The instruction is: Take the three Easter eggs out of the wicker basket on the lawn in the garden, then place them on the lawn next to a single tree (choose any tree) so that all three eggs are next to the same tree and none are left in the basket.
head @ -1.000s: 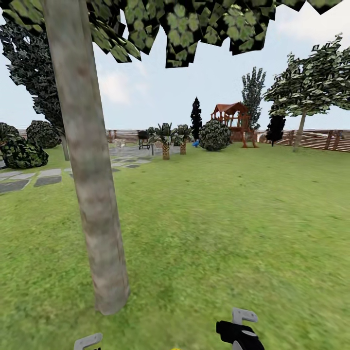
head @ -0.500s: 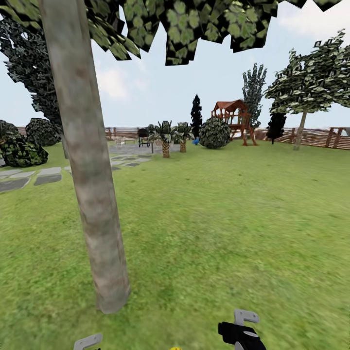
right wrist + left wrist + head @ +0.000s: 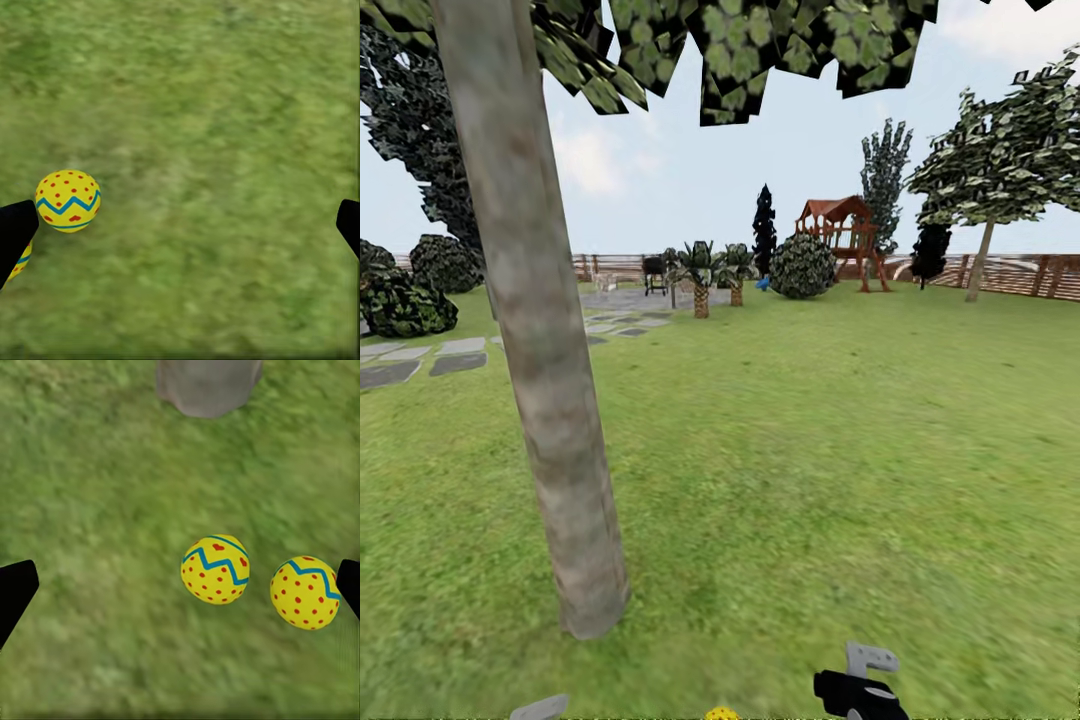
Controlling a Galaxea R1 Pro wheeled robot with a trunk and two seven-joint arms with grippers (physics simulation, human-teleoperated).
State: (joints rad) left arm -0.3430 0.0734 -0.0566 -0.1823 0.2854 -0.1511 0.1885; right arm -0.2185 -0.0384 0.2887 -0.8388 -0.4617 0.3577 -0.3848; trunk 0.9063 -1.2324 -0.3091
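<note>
Easter eggs — two [image 3: 215, 569] [image 3: 304, 592] lie on the lawn [image 3: 90, 510] between my left claw's [image 3: 180, 589] wide-spread fingers, near the tree [image 3: 206, 386] trunk; my right claw [image 3: 180, 229] gapes empty — one egg [image 3: 68, 200] beside it.

I see three Easter eggs on the lawn [image 3: 90, 495], all yellow with red dots and a blue zigzag band: one egg [image 3: 215, 569] and two more just beside it, apart, none touching. All lie near the base of the tree [image 3: 208, 386], whose thick pale grey-brown trunk leans as it rises from the grass.
</note>
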